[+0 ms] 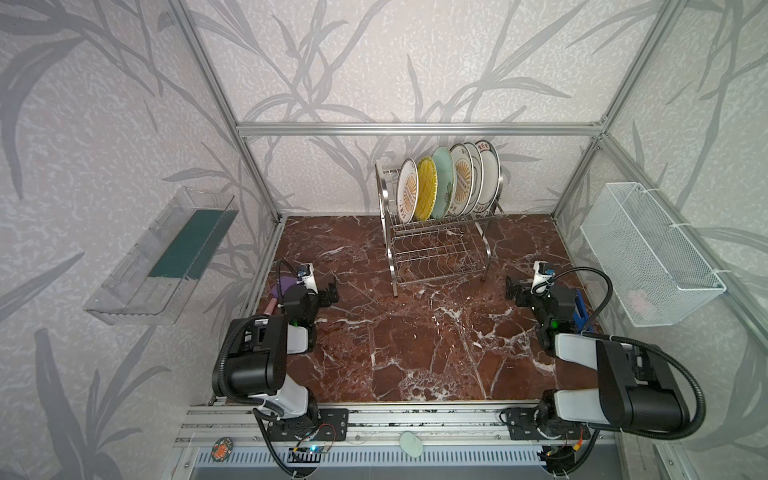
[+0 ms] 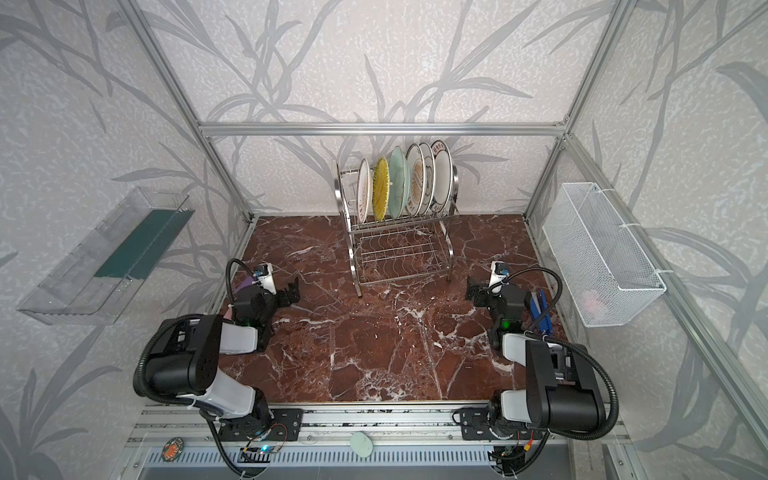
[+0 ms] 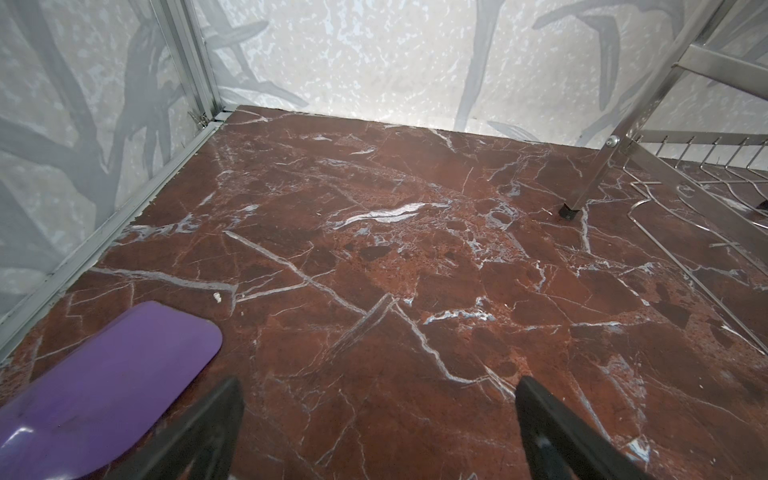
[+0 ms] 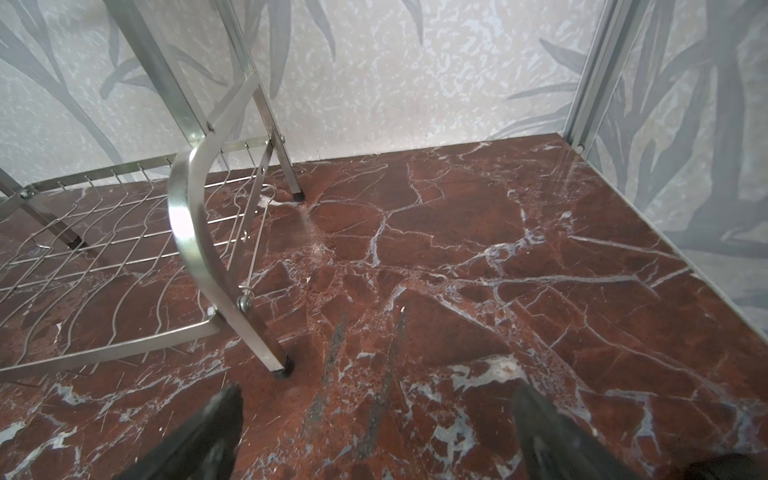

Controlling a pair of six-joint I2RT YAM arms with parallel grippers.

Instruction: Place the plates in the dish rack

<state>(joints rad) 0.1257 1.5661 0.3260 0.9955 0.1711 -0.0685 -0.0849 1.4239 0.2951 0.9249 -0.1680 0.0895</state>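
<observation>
plates: six, standing on edge side by side in the upper shelf of the dish rack
dish rack: at the back of the red marble desk, near the rear wall
left hand: released, fingers wide apart, grasping nothing; low over the desk, well apart from the rack; a purple flat thing lies just beside it
right hand: released also, grasping nothing; low over the desk, near a front leg of the rack
</observation>
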